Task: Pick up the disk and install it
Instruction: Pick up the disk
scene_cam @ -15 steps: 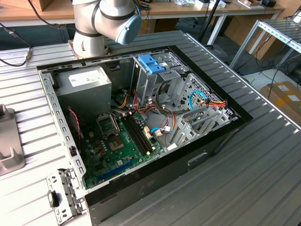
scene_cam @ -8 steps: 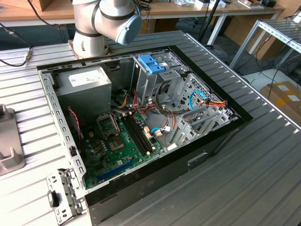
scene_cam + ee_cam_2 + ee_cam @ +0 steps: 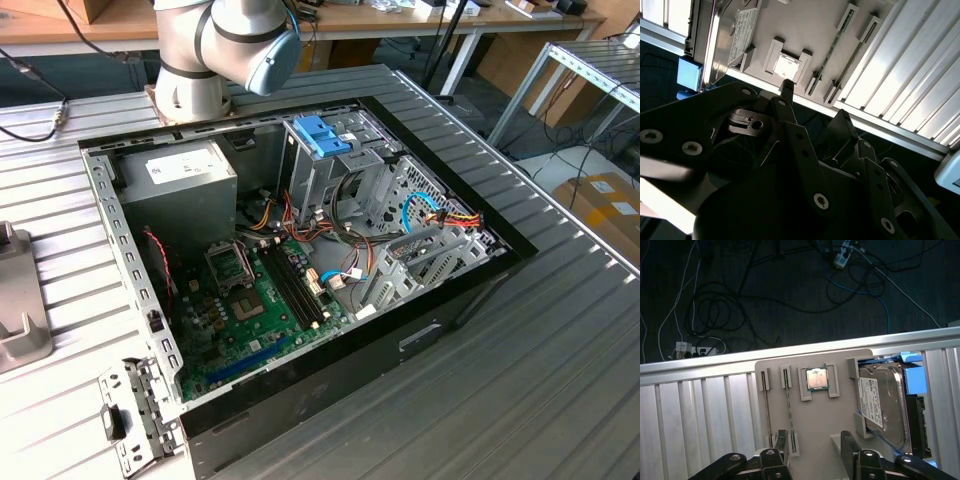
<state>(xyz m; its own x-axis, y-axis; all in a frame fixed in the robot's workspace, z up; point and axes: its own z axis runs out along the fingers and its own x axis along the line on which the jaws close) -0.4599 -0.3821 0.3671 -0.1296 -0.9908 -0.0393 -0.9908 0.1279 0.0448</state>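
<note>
Now one silver-grey metal disk [image 3: 885,400] with blue rails lies in the grey tray [image 3: 830,415] beside one square chip [image 3: 816,379] and two thin slotted boards [image 3: 788,410]; the black hand [image 3: 815,440] hovers above, fingers [image 3: 850,442] wide, empty.

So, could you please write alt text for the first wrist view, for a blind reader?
The disk, silver with blue rails, lies in a grey tray on a ribbed metal table, beside a small chip. The open gripper hovers over the tray, holding nothing; cables lie on the dark floor beyond.
</note>
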